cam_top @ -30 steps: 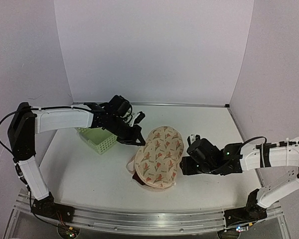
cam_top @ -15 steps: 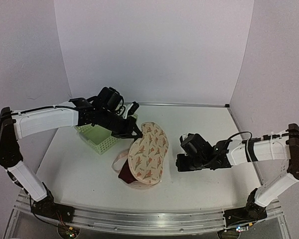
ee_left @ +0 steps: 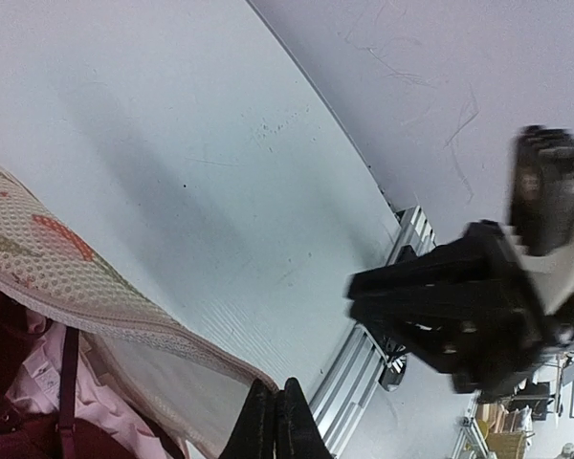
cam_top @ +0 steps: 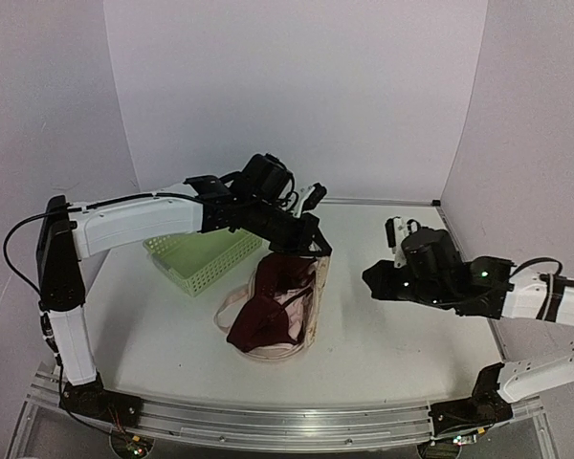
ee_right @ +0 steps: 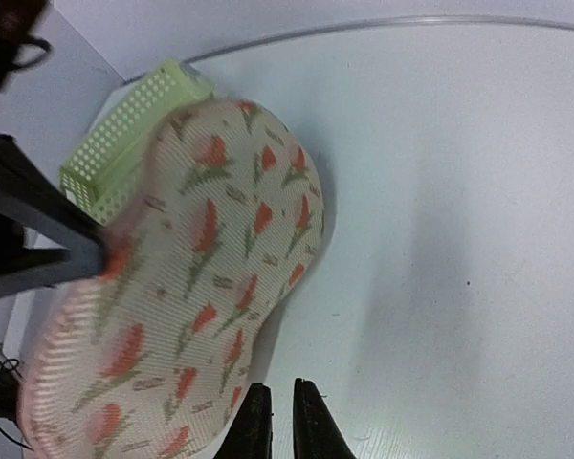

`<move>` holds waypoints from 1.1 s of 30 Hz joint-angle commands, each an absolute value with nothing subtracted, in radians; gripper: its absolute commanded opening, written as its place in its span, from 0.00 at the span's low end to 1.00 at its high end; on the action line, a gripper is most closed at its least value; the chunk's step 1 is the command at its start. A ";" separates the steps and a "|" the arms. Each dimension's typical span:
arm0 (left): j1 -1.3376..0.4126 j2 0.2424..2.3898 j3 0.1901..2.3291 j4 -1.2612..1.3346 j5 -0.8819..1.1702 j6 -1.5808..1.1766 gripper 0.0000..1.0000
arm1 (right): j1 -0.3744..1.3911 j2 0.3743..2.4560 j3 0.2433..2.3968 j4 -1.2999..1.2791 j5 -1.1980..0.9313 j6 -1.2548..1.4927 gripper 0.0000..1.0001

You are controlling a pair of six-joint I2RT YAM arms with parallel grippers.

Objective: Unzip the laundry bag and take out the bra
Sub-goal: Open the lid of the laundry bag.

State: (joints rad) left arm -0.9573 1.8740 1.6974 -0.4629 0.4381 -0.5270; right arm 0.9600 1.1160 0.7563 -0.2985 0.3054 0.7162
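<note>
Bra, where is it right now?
Top view: the bra lies in the open bag at the middle of the table, near the green basket; the left gripper holds the bag's flap up.

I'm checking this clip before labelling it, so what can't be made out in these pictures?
Top view: the laundry bag's flap, raised by the left hand, hides the bra's right edge.
Right wrist view: that flap hides the bra wholly.
Left wrist view: the frame's corner cuts off most of the bra.
Every view: the zipper pull is too small to find.
Top view: the left arm covers part of the basket.
</note>
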 commanded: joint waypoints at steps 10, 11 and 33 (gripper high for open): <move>-0.995 2.208 1.967 -0.399 0.511 -0.596 0.00 | 0.954 0.745 0.697 -0.382 0.492 0.674 0.16; -0.996 2.232 1.976 -0.397 0.513 -0.603 0.00 | 0.954 0.743 0.697 -0.383 0.495 0.676 0.16; -1.029 2.278 2.073 -0.373 0.539 -0.642 0.55 | 0.954 0.712 0.674 -0.391 0.501 0.701 0.19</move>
State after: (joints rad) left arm -1.0252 2.3684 2.0247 -0.4122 0.5251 -0.6552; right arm 0.9577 0.7345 0.6796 -0.4046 0.4839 0.6888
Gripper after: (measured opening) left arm 0.509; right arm 0.187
